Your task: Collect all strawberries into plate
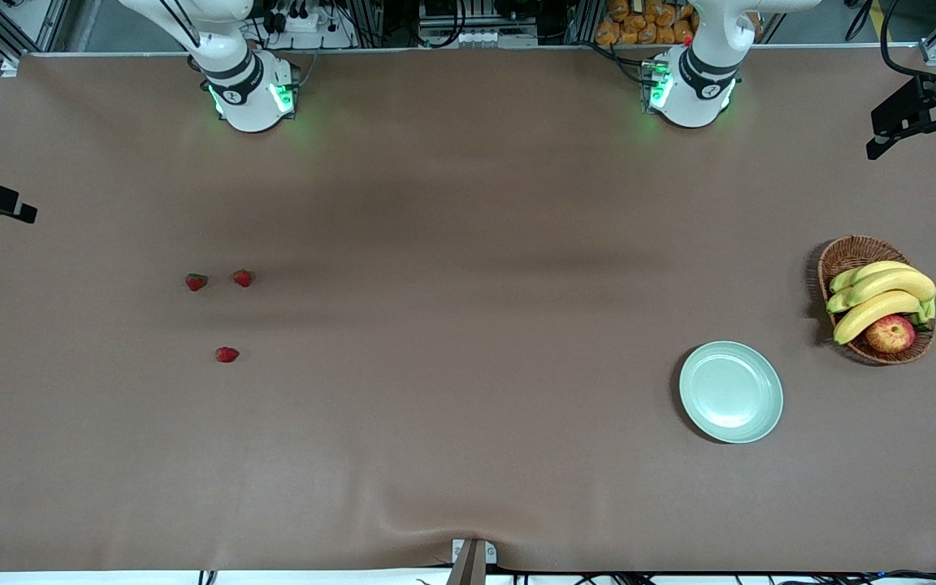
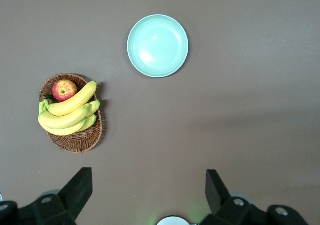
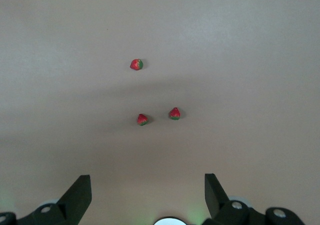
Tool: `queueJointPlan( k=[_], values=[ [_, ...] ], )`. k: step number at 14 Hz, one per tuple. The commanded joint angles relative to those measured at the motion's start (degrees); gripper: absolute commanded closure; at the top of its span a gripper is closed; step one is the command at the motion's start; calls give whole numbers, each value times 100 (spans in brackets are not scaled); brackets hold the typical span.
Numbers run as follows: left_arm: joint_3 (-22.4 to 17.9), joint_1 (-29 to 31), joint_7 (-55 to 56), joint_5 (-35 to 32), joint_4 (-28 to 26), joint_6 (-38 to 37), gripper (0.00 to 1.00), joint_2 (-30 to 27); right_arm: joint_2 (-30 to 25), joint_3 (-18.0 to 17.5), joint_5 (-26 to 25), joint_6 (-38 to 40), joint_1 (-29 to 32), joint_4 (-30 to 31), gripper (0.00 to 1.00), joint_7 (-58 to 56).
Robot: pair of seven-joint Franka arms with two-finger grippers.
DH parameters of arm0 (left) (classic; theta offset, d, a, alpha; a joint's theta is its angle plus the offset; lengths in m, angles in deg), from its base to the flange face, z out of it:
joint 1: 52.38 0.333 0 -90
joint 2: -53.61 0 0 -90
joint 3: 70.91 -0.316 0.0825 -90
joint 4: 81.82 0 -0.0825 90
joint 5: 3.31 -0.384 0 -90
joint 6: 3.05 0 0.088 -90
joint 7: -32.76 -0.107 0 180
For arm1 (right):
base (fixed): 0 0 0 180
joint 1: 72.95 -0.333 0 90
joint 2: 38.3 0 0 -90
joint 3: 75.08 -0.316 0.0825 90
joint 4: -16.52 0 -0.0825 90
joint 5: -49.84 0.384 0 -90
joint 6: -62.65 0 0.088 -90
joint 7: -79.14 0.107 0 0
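Observation:
Three strawberries lie on the brown table toward the right arm's end: two side by side (image 1: 197,282) (image 1: 244,278) and one nearer the front camera (image 1: 227,354). The right wrist view shows all three (image 3: 136,64) (image 3: 143,119) (image 3: 174,113), well below my right gripper (image 3: 147,180), which hangs high and open with nothing between its fingers. The pale green plate (image 1: 730,392) sits bare toward the left arm's end. My left gripper (image 2: 148,177) is also high and open, looking down on the plate (image 2: 158,46). In the front view, both hands show at the edges.
A wicker basket (image 1: 842,256) with bananas (image 1: 882,296) and an apple (image 1: 890,333) stands beside the plate, farther from the front camera, at the left arm's end. The basket (image 2: 75,140) also shows in the left wrist view. A wide stretch of bare table separates the strawberries from the plate.

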Motion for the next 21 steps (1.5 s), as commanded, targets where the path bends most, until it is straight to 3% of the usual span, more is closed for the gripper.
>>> queueJointPlan(
  k=[1,6,21],
  values=[
    [-35,-25,68,116,3,-76,0,-90,-80,-76,-71,-120,-29,12,0,12],
    [-79,-25,50,204,3,-67,0,-46,-204,-103,-290,-156,-284,127,0,374],
    [-35,-121,411,186,-111,47,0,156,-107,-103,-291,-104,-241,91,0,268]
  ],
)
